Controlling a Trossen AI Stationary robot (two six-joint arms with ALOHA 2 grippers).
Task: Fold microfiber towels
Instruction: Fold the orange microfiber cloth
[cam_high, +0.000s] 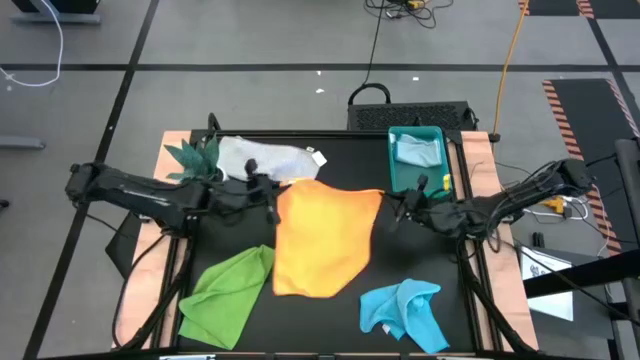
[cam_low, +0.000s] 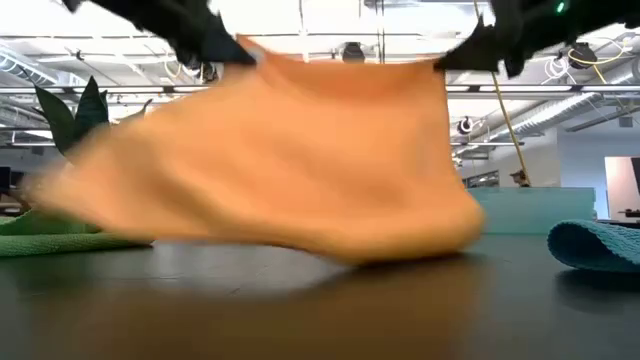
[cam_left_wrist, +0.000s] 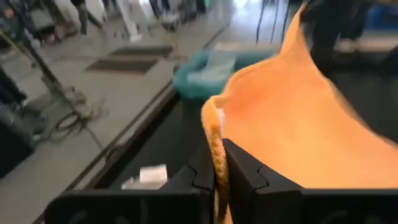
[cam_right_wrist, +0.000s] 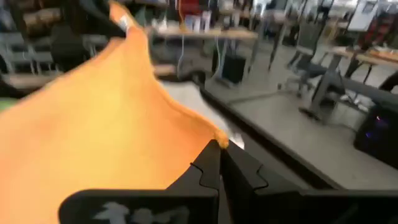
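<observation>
The left gripper is clenched on one upper corner of the orange towel, and the right gripper is clenched on the other corner; each wrist view shows the dark fingers pinching a thin cloth hem. The soft, matte orange cloth hangs between them over the middle of the table, its top edge stretched and its lower part swinging just above the black surface.

Five towels show in all. The lime green towel lies crumpled near the table's front left corner. The turquoise-blue towel is bunched near the front right corner. The white-grey towel lies rumpled along the far edge, left of centre, beside one spiky green plant. The pale blue towel sits folded inside one rectangular teal plastic tray near the far right corner.
</observation>
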